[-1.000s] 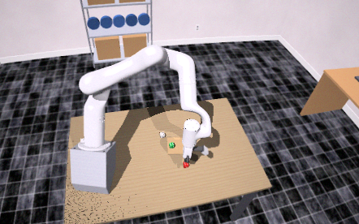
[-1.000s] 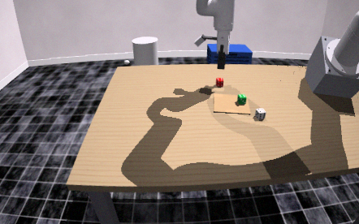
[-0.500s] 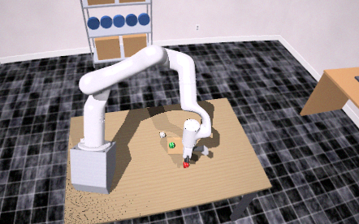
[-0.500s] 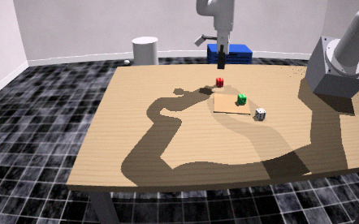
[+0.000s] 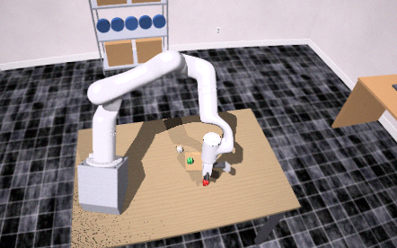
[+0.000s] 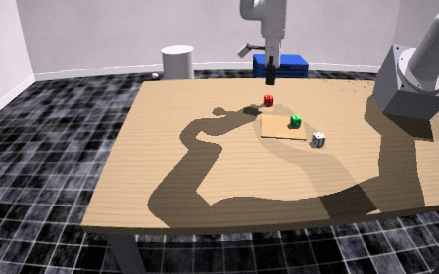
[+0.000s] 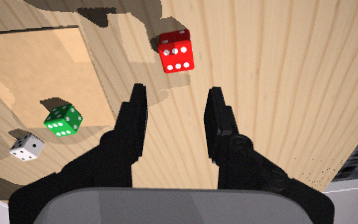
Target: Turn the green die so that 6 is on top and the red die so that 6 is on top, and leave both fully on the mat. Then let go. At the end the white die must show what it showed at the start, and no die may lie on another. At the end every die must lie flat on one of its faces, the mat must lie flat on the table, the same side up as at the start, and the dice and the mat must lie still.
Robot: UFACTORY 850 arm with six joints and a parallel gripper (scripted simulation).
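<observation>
wrist view: red die (image 7: 176,51) ahead of empty, half-open gripper (image 7: 177,106).

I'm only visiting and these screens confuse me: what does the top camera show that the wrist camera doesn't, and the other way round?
Only the top view shows the whole white arm, its grey box pedestal and the metal shelf rack. Only the wrist view shows the dice's pips and the black hand open, holding nothing. Both show the small red die off the tan square mat, the small green die on it, and the small white die off it.
</observation>
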